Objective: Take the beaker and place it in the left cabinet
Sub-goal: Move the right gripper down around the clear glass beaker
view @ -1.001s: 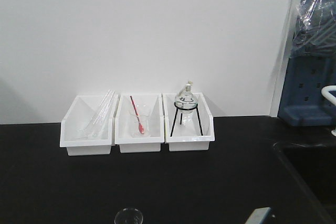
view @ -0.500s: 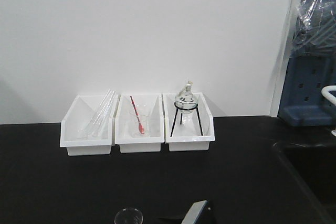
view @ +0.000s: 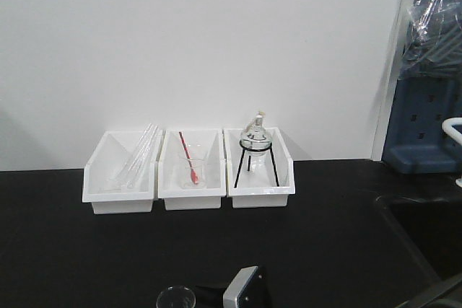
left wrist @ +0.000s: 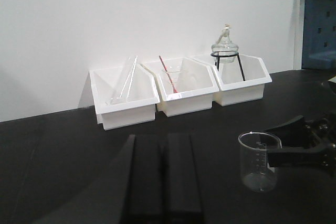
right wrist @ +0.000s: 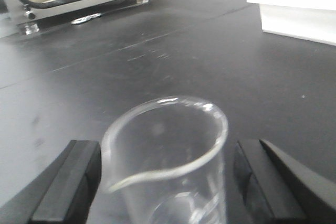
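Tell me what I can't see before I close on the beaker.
Beaker: the front view shows only its rim, and the bottom edge cuts off the rest. The right wrist view blurs it and cuts off its base.
Right gripper: it straddles the beaker, but blur hides whether it touches the glass.
Left cabinet: only its lower part shows, in the right wrist view.

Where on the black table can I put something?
Bare: the black tabletop between the three white plastic bins and the small clear glass beaker, and left of the bins. Crowded: around the beaker, flanked by the right end effector.
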Controlling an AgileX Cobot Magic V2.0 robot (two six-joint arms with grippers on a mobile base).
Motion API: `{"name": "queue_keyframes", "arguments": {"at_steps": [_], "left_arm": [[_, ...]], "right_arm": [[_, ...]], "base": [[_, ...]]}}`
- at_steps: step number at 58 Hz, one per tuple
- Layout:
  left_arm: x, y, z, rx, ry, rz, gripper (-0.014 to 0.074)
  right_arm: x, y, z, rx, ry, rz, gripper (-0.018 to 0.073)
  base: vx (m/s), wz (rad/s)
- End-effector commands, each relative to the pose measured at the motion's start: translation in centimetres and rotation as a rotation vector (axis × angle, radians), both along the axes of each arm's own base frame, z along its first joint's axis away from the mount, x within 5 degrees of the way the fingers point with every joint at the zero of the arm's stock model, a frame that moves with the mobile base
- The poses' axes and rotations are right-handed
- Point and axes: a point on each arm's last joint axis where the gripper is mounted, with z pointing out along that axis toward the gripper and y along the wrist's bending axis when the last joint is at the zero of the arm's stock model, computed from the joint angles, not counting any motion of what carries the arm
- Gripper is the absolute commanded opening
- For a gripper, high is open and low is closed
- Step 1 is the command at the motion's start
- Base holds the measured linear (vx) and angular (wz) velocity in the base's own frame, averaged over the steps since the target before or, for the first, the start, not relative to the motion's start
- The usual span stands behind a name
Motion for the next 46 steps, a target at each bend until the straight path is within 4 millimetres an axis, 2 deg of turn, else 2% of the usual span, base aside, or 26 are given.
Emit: {"name": "queue_keyframes", "arguments": {"at_steps": [1, 18, 25, 32, 43, 46], "left_arm": [[-0.1, 0.0, 0.3, -0.032, -0.080, -0.004, 0.0001], [-0.1, 0.0, 0.3, -0.032, -0.080, -0.004, 0.0001], [-0.1, 0.0, 0.3, -0.032, -0.080, -0.004, 0.0001], [-0.1, 0.0, 0.3, -0.032, -0.080, -0.004, 0.0001], [-0.1, 0.0, 0.3, -0.032, -0.080, -0.004, 0.0001], [-0.1, 0.0, 0.3, -0.032, -0.080, -0.004, 0.0001]], "right_arm": [[0.9, 1.0, 3.3, 0.151, -0.106, 0.020, 0.0564], [1.1, 4.1, 2.3, 0.160, -0.122, 0.074, 0.0562], [1.4, 4.5, 1.9, 0.142, -0.110, 0.055, 0.0519], [1.5, 4.5, 1.8, 0.136, -0.101, 0.033, 0.0370], [1.5, 4.5, 3.5, 0.158, -0.120, 0.038, -0.0011], [1.7, 4.4, 4.5, 0.158, -0.100, 0.025, -0.0014]], "base": [[0.00, 0.00], [0.00, 0.00], [0.00, 0.00], [0.00, 0.00], [0.00, 0.00], [0.00, 0.00]]}}
